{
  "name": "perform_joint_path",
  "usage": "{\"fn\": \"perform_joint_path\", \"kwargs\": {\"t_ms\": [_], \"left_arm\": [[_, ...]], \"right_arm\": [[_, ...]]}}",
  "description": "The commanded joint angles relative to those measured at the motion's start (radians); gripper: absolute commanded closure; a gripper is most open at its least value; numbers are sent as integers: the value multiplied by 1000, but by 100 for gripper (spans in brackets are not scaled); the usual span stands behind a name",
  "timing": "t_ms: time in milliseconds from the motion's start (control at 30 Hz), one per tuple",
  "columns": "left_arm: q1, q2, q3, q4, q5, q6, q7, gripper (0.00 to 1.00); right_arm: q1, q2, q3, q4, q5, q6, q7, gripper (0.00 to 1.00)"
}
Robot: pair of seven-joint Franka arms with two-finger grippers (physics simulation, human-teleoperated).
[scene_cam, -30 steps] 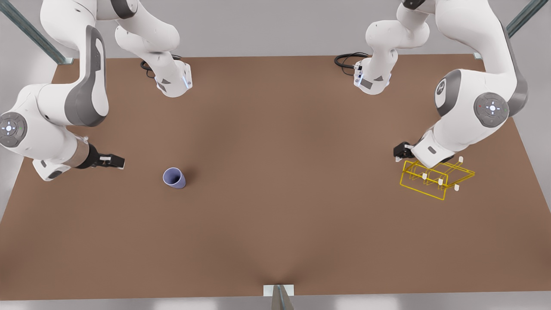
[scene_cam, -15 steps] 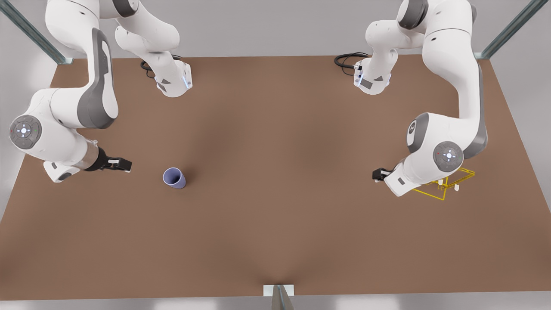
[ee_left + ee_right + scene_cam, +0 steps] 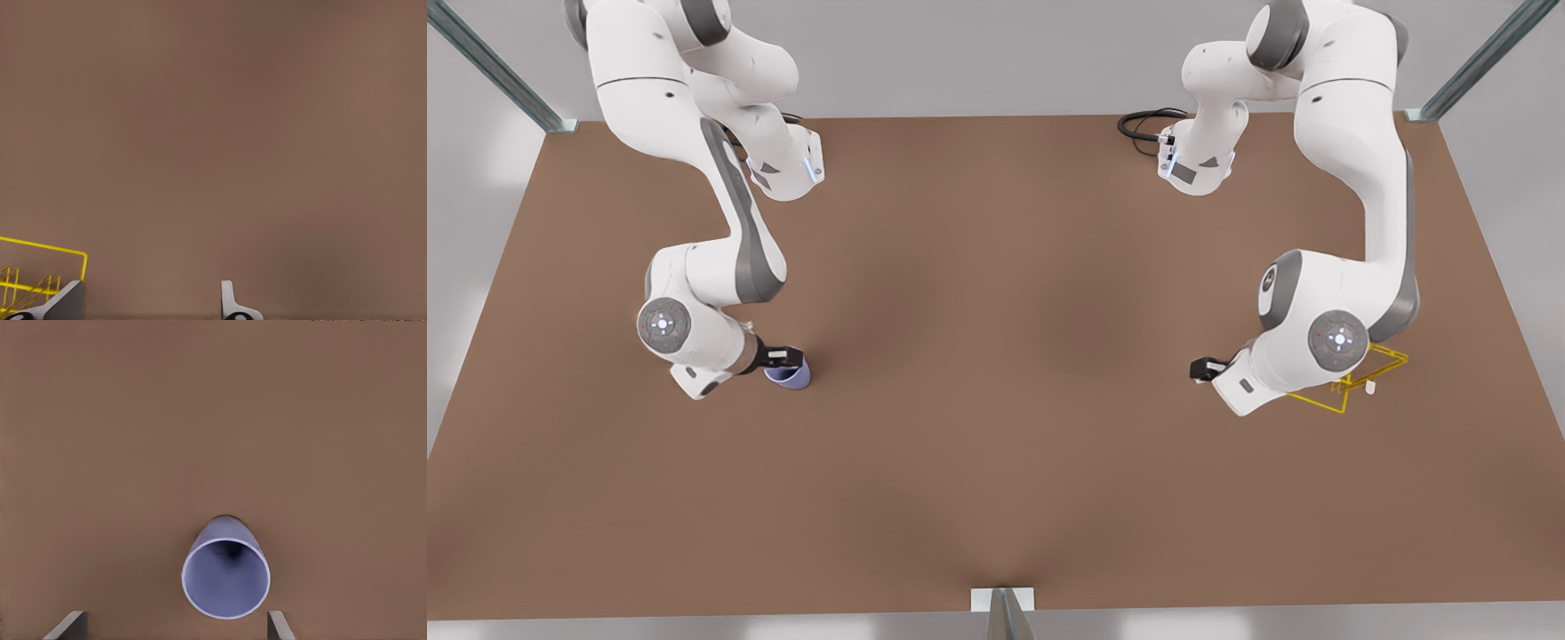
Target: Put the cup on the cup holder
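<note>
The lavender-blue cup (image 3: 793,379) stands upright on the brown table, mouth up, toward the front view's left. My right gripper (image 3: 786,358) hangs right over it. In the right wrist view the cup (image 3: 227,577) sits just ahead of the open right gripper (image 3: 175,628), between the lines of its two fingers and untouched. The yellow wire cup holder (image 3: 1319,403) rests at the front view's right, largely covered by my left arm. The left gripper (image 3: 1198,369) is beside its near end, open and holding nothing (image 3: 148,304), with a corner of the cup holder (image 3: 47,246) next to one finger.
The brown table (image 3: 996,311) stretches wide between the cup and the rack. Both arm bases and a black cable (image 3: 1143,124) stand at the far edge. A metal post (image 3: 1005,609) rises at the near edge's middle.
My right arm swung in from the front view's left and brought its gripper over the cup. The left arm came forward and lower over the rack, then barely shifted.
</note>
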State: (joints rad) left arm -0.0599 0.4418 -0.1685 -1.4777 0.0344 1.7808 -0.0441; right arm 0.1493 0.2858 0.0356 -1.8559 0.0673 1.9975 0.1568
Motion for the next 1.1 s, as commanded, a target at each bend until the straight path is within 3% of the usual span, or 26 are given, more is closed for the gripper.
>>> {"fn": "perform_joint_path", "kwargs": {"t_ms": [0,767,833,867,900,933,1067], "left_arm": [[-3,1,0,0,1,2,-8,0],[-18,9,1,-26,2,9,-30,0],[-18,9,1,-26,2,9,-30,0],[-18,9,1,-26,2,9,-30,0],[-18,9,1,-26,2,11,-31,0],[-18,15,1,-26,2,9,-31,0],[-18,17,1,-24,2,11,-31,0]], "right_arm": [[-1,7,7,-8,9,99,46,0],[-27,127,1,-114,0,247,53,0],[-43,131,1,-112,0,247,47,11],[-42,131,1,-114,0,247,47,21],[-42,131,1,-112,0,245,47,22],[-42,128,1,-108,0,228,47,21],[-42,49,1,-109,0,164,44,0]]}}
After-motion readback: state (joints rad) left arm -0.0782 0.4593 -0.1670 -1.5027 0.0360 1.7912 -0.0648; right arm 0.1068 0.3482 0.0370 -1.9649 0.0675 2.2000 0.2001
